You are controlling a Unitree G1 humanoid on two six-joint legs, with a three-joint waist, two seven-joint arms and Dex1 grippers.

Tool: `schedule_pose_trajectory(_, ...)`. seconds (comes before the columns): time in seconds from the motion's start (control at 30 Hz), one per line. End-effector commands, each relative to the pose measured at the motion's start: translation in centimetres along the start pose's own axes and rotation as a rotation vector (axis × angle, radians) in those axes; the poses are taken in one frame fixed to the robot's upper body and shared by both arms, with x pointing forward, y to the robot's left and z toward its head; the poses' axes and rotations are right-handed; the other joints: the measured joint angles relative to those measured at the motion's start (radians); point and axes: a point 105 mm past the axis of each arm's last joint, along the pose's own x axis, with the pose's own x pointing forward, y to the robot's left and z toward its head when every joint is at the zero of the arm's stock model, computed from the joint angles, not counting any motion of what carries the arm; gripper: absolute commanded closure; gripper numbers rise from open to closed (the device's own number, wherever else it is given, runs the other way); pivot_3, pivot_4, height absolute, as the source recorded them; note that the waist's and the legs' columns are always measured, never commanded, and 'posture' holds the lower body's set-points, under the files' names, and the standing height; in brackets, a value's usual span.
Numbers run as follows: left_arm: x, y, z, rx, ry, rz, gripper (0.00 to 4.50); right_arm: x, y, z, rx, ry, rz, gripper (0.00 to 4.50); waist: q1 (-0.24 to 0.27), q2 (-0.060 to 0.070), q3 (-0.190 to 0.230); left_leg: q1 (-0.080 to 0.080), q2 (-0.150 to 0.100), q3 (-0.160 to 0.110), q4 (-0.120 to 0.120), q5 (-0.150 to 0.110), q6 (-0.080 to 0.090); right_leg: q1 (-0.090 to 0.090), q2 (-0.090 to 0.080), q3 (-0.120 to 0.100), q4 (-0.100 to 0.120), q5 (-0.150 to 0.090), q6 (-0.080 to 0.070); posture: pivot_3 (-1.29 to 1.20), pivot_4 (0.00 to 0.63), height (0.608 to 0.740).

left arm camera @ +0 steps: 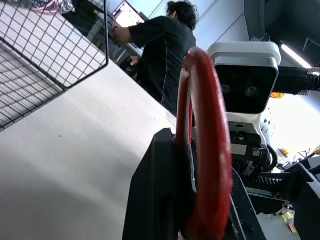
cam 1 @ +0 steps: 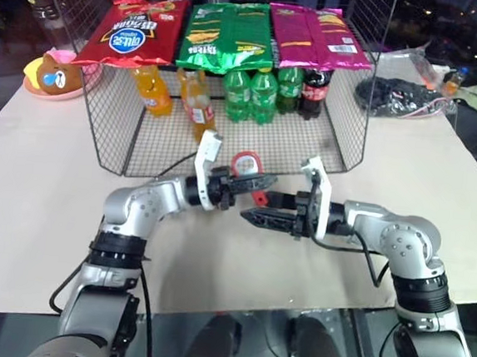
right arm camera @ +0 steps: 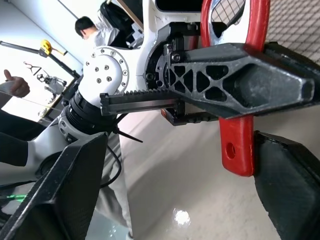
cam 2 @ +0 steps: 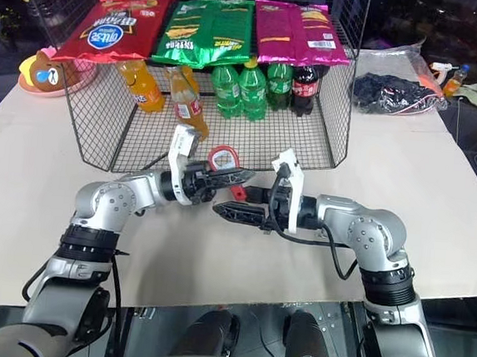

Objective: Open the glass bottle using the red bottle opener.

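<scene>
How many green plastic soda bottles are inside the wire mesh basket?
3: green plastic soda bottles stand in a row at the back of the wire mesh basket, under the snack bags. More may be hidden.

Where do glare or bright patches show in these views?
Right wrist view: a small glare spot on the table below the red opener, and a bright washed-out background. Left wrist view: a bright ceiling light strip behind the opener; head views evenly lit.

I can't read any wording clearly. The red chip bag (cam 1: 134,29) carries a blue logo with white lettering, too small to make out. The green chip bag (cam 1: 228,34) shows white lettering, equally illegible.
</scene>
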Motion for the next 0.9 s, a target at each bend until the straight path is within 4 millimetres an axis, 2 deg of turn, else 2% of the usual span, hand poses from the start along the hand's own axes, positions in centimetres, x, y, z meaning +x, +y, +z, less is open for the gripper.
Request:
schedule_pose_trajectory(0.03,0.2,-0.4,0.4,0.036,-0.009,-0.005,4.50,0.3,1.0,0.4,-0.029,0.020,0.051,1.38,0.000,0.000,0.000,0.000,0.000,0.000,0.000,0.000,0.000,0.000,0.000,0.000,0.000,0.000,0.000,0.00,0.150,0.740)
schedule_pose_trajectory(0.23,0.3,-0.5,-0.4,0.027,0.002,-0.007,4.50,0.5,0.9,0.4,-0.041,0.036,0.047,4.18,-0.001,0.000,0.000,0.000,0.000,0.000,0.000,0.000,0.000,0.000,0.000,0.000,0.000,0.000,0.000,0.00,0.150,0.740)
schedule_pose_trajectory(0.27,0.3,-0.5,-0.4,0.024,0.000,-0.006,4.50,0.5,0.9,0.4,-0.041,0.036,0.047,4.44,-0.001,0.000,0.000,0.000,0.000,0.000,0.000,0.000,0.000,0.000,0.000,0.000,0.000,0.000,0.000,0.00,0.150,0.740)
schedule_pose_trajectory(0.43,0.4,0.2,-0.2,0.040,-0.019,0.038,4.50,0.4,0.7,0.4,-0.043,0.026,0.033,4.44,0.000,0.000,0.000,0.000,0.000,0.000,0.000,0.000,0.000,0.000,0.000,0.000,0.000,0.000,0.000,0.00,0.150,0.740)
schedule_pose_trajectory(0.6,0.4,0.8,0.9,0.114,-0.093,0.075,4.50,0.2,-0.1,0.8,-0.026,-0.026,-0.023,4.44,0.001,0.000,0.000,0.000,0.000,0.000,0.000,0.000,0.000,0.000,0.000,0.000,0.000,0.000,0.000,0.00,0.150,0.740)
schedule_pose_trajectory(0.63,0.4,0.8,1.0,0.123,-0.097,0.074,3.66,0.0,-0.3,0.9,-0.022,-0.038,-0.038,4.50,0.001,0.000,0.000,0.000,0.000,0.000,0.000,0.000,0.000,0.000,0.000,0.000,0.000,0.000,0.000,0.00,0.150,0.740)
schedule_pose_trajectory(0.73,0.3,0.6,0.8,0.133,-0.100,0.078,2.26,-0.8,-1.2,1.1,-0.014,-0.066,-0.094,4.50,0.000,0.000,0.000,0.000,0.000,0.000,0.000,0.000,0.000,-0.001,0.000,0.001,0.000,0.000,0.000,0.00,0.150,0.740)
schedule_pose_trajectory(0.87,-0.4,-0.2,0.5,0.145,-0.107,0.097,0.36,-3.2,-2.7,1.4,-0.016,-0.101,-0.190,4.50,0.002,0.000,0.000,-0.001,0.000,0.000,0.000,0.000,0.000,-0.001,-0.001,0.000,0.000,0.000,0.000,0.00,0.150,0.740)
schedule_pose_trajectory(0.9,-0.6,-0.4,0.5,0.148,-0.109,0.104,0.20,-3.7,-2.9,1.5,-0.016,-0.107,-0.206,4.50,0.003,0.000,0.000,-0.001,0.000,0.000,0.000,0.000,0.000,-0.001,-0.001,0.000,-0.001,0.000,0.000,0.00,0.150,0.740)
